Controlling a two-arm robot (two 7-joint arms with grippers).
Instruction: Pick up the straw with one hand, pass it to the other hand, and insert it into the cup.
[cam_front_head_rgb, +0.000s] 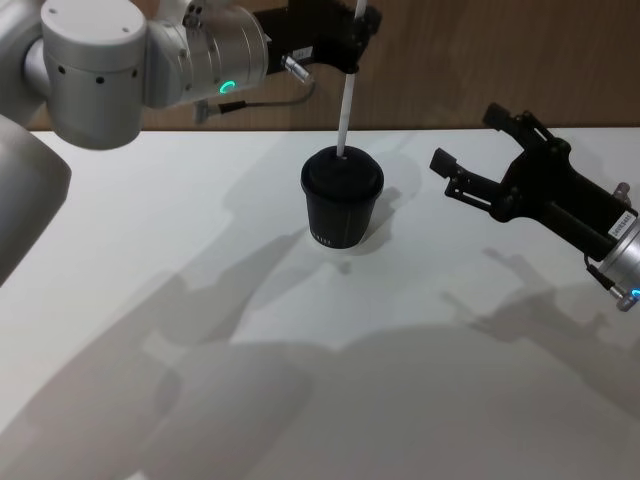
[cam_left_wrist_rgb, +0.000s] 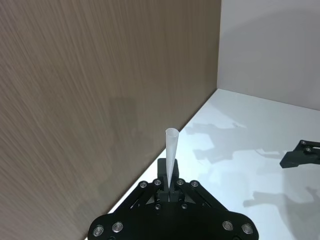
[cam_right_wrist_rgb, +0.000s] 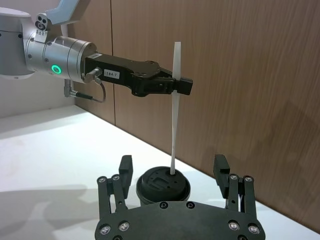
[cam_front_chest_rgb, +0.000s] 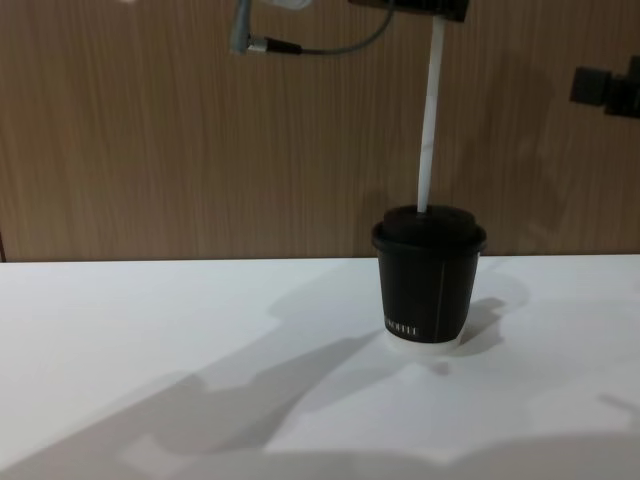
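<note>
Holding one straw (cam_front_head_rgb: 345, 110) upright, left gripper (cam_front_head_rgb: 358, 35) clenched on it.
Tip in one cup (cam_front_head_rgb: 341, 199) lid; right gripper (cam_front_head_rgb: 470, 160) released, beside.

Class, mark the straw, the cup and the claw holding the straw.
straw (cam_front_head_rgb: 345, 115), head view, middle of its white shaft.
cup (cam_front_chest_rgb: 425, 290), chest view, black side wall below the lid.
left claw (cam_right_wrist_rgb: 175, 86), right wrist view, fingertips closed on the straw.
</note>
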